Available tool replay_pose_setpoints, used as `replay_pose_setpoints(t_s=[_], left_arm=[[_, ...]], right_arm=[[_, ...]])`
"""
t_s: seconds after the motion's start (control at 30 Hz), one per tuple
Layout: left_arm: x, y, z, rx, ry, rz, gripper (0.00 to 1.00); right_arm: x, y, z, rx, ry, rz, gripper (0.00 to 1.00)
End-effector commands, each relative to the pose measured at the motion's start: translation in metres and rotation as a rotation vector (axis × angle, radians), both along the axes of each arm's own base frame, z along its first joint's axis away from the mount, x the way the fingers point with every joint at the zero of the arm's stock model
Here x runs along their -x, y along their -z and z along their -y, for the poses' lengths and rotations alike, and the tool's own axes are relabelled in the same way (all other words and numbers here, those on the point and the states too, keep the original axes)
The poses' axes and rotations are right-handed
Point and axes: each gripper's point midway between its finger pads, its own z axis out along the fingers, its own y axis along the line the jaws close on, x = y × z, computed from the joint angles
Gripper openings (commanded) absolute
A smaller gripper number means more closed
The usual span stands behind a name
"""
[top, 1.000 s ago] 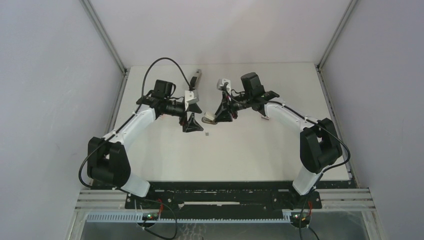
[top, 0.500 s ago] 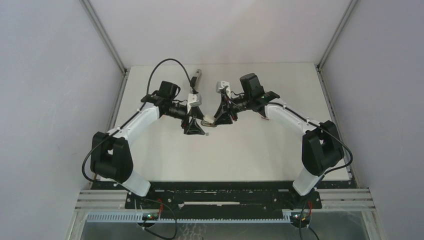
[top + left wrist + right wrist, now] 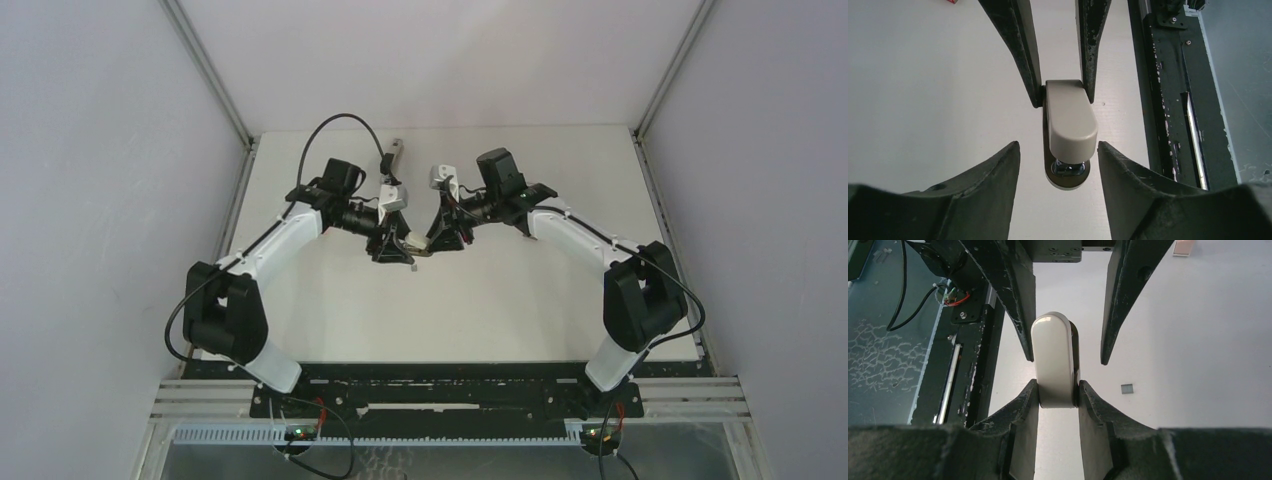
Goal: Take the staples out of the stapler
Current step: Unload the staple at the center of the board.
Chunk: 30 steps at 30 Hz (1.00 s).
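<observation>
- Two grippers face each other tip to tip over the far half of the table (image 3: 520,320), about midway between its left and right edges, with the stapler (image 3: 1070,117) between them.
- Your right gripper (image 3: 1057,386) is clamped narrow on the stapler's beige top, one finger pressed to each long side near its rear end.
- Your left gripper (image 3: 1058,146) stands wide around the stapler's rounded front end. One finger shows a plain gap. The other sits just beside the side, and you cannot tell whether it touches.
- You can see the chrome nose and dark base under the beige cap in the left wrist view. Whether the base rests on the table is not clear.
- The staples (image 3: 1127,388) show as one small grey square lying flat on the table, near the stapler toward the near edge and apart from both grippers.
- A slim grey bar (image 3: 397,152) lies near the far edge, just beyond your left wrist, under the arc of that arm's cable (image 3: 340,120).
- Your widest run of white surface lies between the grippers and the near edge, and toward the right edge beyond the right forearm.
- Grey walls stand along the left, right and far edges, and a dark rail (image 3: 1158,100) runs along the near edge.
</observation>
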Motion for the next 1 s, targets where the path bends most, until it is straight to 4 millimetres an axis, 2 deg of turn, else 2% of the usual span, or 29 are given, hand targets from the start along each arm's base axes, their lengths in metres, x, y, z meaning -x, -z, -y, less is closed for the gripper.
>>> replay_pose_setpoints(t_s=[0.0,0.07,0.23,0.33,0.5,0.6,0.67,0.9,0.97], left_arm=[[-0.006,-0.018,0.008,0.029,0.013,0.025,0.59],[-0.007,-0.018,0.009,0.025,0.008,0.024,0.53],[-0.007,-0.017,0.008,0.015,0.003,0.024,0.27],[-0.009,-0.014,0.007,0.0,-0.008,0.025,0.18],[-0.014,-0.009,0.005,-0.023,-0.042,0.01,0.12],[-0.02,-0.004,0.006,-0.041,-0.069,0.0,0.12],[-0.023,0.0,0.006,-0.053,-0.085,-0.016,0.12],[-0.023,0.002,0.009,-0.057,-0.086,-0.038,0.11],[-0.022,0.0,0.009,-0.054,-0.084,-0.036,0.11]], right_arm=[[0.004,-0.011,-0.003,-0.027,-0.022,0.05,0.27],[0.003,-0.011,-0.003,-0.026,-0.023,0.055,0.27],[0.002,-0.008,-0.003,-0.017,-0.017,0.054,0.3],[0.0,-0.007,-0.002,-0.015,-0.008,0.044,0.36],[-0.01,-0.016,-0.001,-0.04,0.043,-0.014,0.56],[-0.019,-0.025,-0.001,-0.047,0.105,-0.034,0.75],[-0.026,-0.026,-0.003,-0.032,0.161,-0.019,0.98],[-0.049,-0.013,-0.008,0.051,0.324,0.041,1.0],[-0.051,-0.008,-0.009,0.052,0.337,0.029,1.0]])
